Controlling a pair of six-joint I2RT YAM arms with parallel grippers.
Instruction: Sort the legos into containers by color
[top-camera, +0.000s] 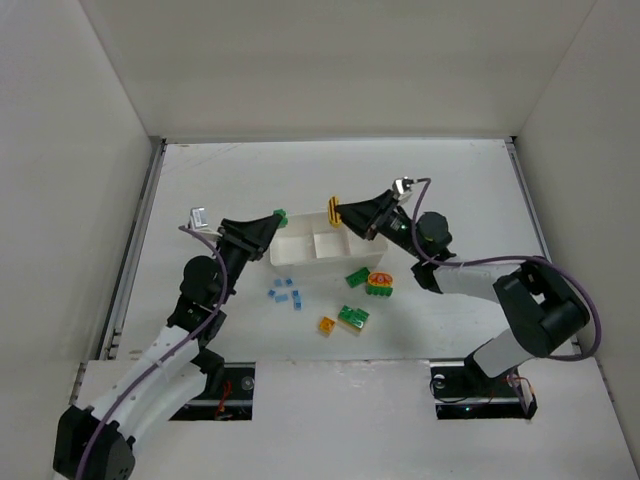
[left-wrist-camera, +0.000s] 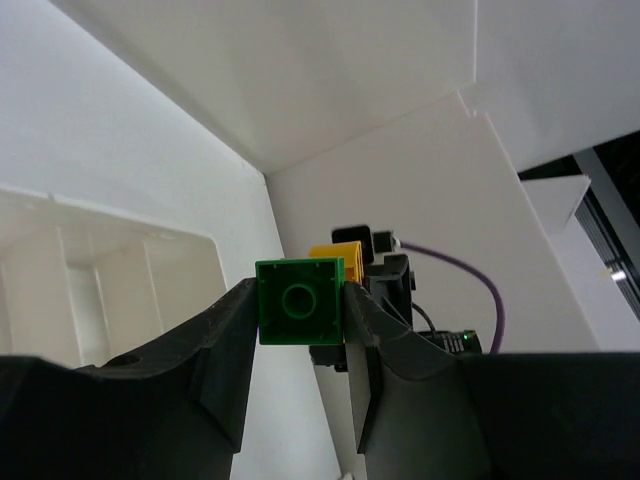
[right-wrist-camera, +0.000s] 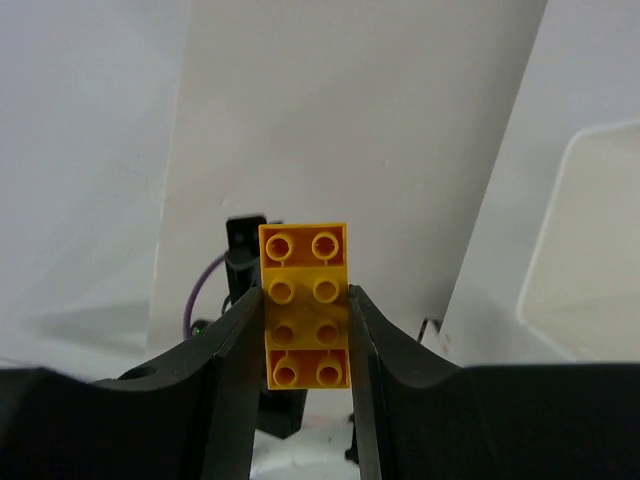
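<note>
The white tray with its compartments sits mid-table. My left gripper hangs over the tray's far left corner, shut on a green brick, seen from its hollow underside in the left wrist view. My right gripper hangs over the tray's far edge near the middle, shut on a long yellow-orange brick, studs facing the right wrist camera. Loose bricks lie in front of the tray: light blue ones, green ones, yellow-orange ones.
White walls enclose the table on the left, back and right. The two grippers face each other closely above the tray's far edge; each shows in the other's wrist view. The tray's rim shows in both wrist views.
</note>
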